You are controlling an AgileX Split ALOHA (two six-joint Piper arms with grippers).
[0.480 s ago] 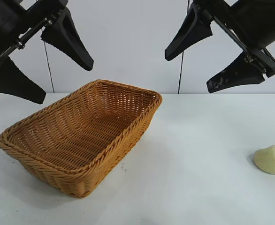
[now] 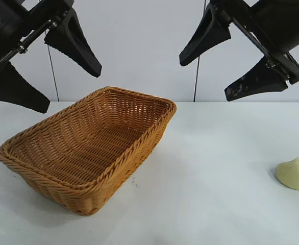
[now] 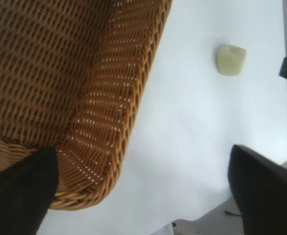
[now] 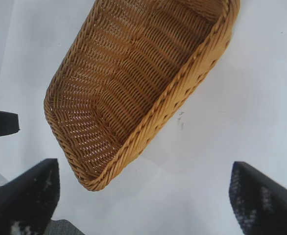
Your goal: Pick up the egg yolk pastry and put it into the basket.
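Note:
The egg yolk pastry point(image 2: 295, 174), a small pale yellow lump, lies on the white table at the far right; it also shows in the left wrist view point(image 3: 230, 60). The orange-brown wicker basket point(image 2: 139, 148) stands left of centre, empty inside point(image 3: 133, 98) point(image 4: 182, 93). My left gripper point(image 2: 70, 74) hangs open high above the basket's left end. My right gripper point(image 2: 206, 80) hangs open high above the table, between basket and pastry. Nothing is between either pair of fingers.
The white table point(image 2: 210, 194) runs between basket and pastry. Its edge, with grey floor beyond, shows in the left wrist view point(image 3: 202, 218). A white wall with two thin dark cables point(image 2: 51, 71) stands behind.

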